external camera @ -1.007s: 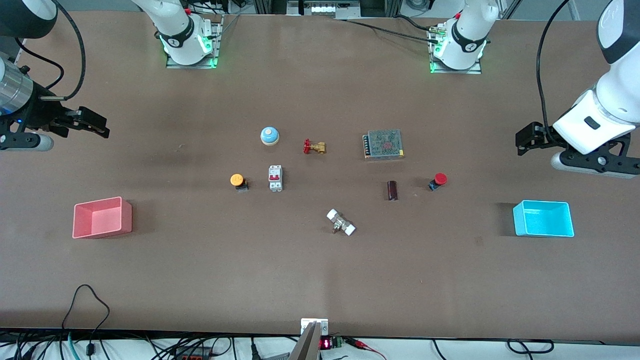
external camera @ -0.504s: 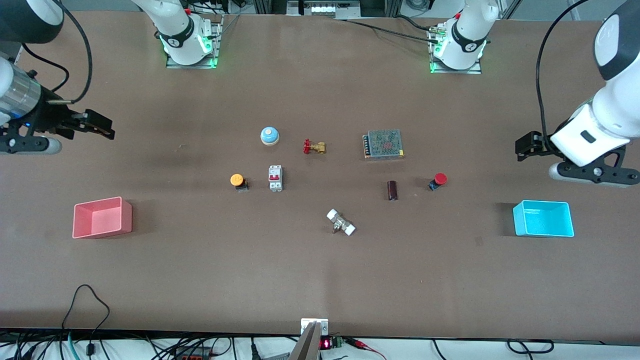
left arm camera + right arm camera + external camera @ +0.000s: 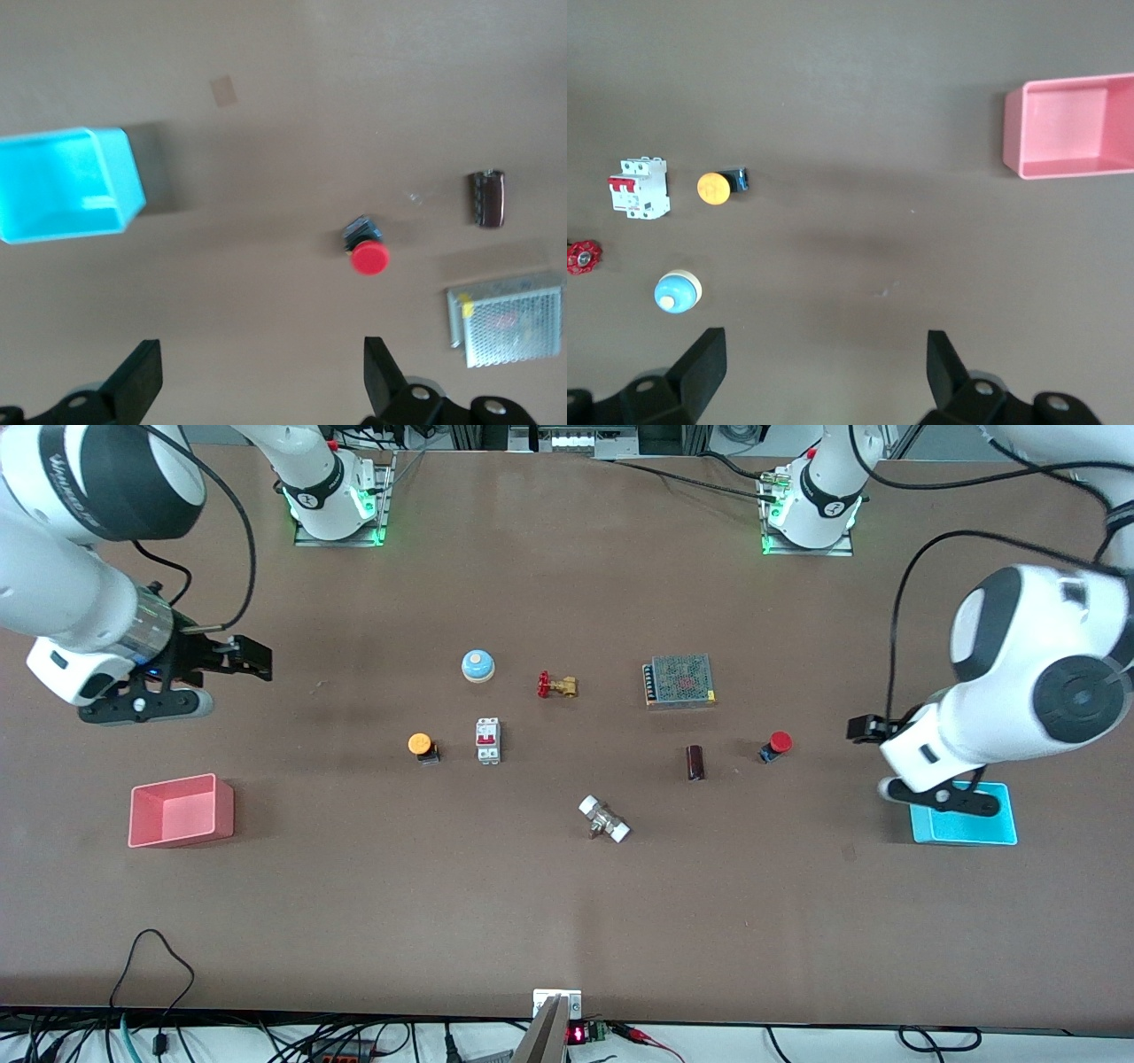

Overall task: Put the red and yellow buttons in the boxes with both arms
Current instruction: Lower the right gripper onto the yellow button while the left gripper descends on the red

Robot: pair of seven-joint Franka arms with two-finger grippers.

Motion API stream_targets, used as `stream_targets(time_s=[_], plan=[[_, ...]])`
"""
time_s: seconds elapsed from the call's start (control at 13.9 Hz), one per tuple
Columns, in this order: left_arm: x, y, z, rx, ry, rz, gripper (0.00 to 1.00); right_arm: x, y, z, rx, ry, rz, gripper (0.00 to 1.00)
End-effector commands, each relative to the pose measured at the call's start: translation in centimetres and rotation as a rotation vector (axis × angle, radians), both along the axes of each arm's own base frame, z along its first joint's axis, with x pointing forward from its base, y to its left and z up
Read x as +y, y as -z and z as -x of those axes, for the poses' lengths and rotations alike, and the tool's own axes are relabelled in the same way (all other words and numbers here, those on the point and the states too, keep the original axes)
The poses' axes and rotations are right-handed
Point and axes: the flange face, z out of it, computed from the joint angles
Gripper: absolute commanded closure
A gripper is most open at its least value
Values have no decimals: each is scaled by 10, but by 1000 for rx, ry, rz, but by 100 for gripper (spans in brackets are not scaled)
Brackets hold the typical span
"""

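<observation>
No writing on any item is legible. The red button (image 3: pixel 777 746) and the yellow button (image 3: pixel 422 746) stand upright mid-table. The pink box (image 3: pixel 181 810) and the cyan box (image 3: pixel 964 825) sit near opposite end edges. The left gripper (image 3: pixel 257 381) and the right gripper (image 3: pixel 824 367) hover empty, fingers spread apart.

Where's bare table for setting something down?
Bare: the wide strip nearer the camera than the pink box, white fitting and cyan box. Crowded: the middle, from yellow button to red button.
</observation>
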Motion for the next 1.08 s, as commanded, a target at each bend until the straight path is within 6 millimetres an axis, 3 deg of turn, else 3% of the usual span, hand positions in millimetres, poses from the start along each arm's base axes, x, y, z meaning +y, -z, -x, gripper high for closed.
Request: stream_targets(time_s=[0.0, 0.14, 0.43, 0.58, 0.72, 1.01], plan=[[-31, 32, -2, 32, -249, -39, 0, 17, 34, 3, -27, 8, -11, 0], [-34, 48, 0, 73, -386, 31, 0, 50, 54, 4, -50, 45, -2, 0], [-37, 94, 16, 98, -603, -47, 0, 86, 112, 1, -141, 11, -29, 0], [-28, 120, 28, 92, -635, -55, 0, 90, 142, 10, -194, -1, -46, 0], [-34, 132, 35, 64, -677, -60, 0, 106, 169, 23, -221, -31, -66, 0], [-35, 184, 61, -30, -696, -54, 0, 116, 206, 27, -233, -43, -80, 0]])
